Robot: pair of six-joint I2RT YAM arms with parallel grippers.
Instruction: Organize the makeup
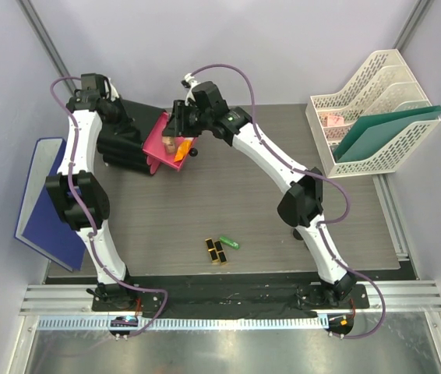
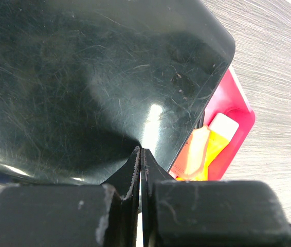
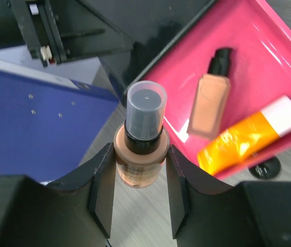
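Note:
My right gripper (image 3: pixel 140 154) is shut on a beige foundation bottle (image 3: pixel 139 157) with a black pump and clear cap, held above the near edge of the pink drawer (image 3: pixel 248 46). A second beige bottle (image 3: pixel 210 103) and an orange white-capped tube (image 3: pixel 248 136) lie in that drawer. My left gripper (image 2: pixel 141 153) is shut with nothing in it, its tips against the top of the black box (image 2: pixel 94 77). From above, the right gripper (image 1: pixel 180 128) hovers over the drawer (image 1: pixel 156 139). Two black-and-gold lipsticks (image 1: pixel 216 251) and a green tube (image 1: pixel 229 242) lie near the table's front.
A blue binder (image 1: pixel 41 195) lies off the table's left edge, beside the black box (image 1: pixel 123 144). A white file rack (image 1: pixel 368 109) with green folders stands at the back right. A black knob (image 3: pixel 264 167) sits on the drawer's front.

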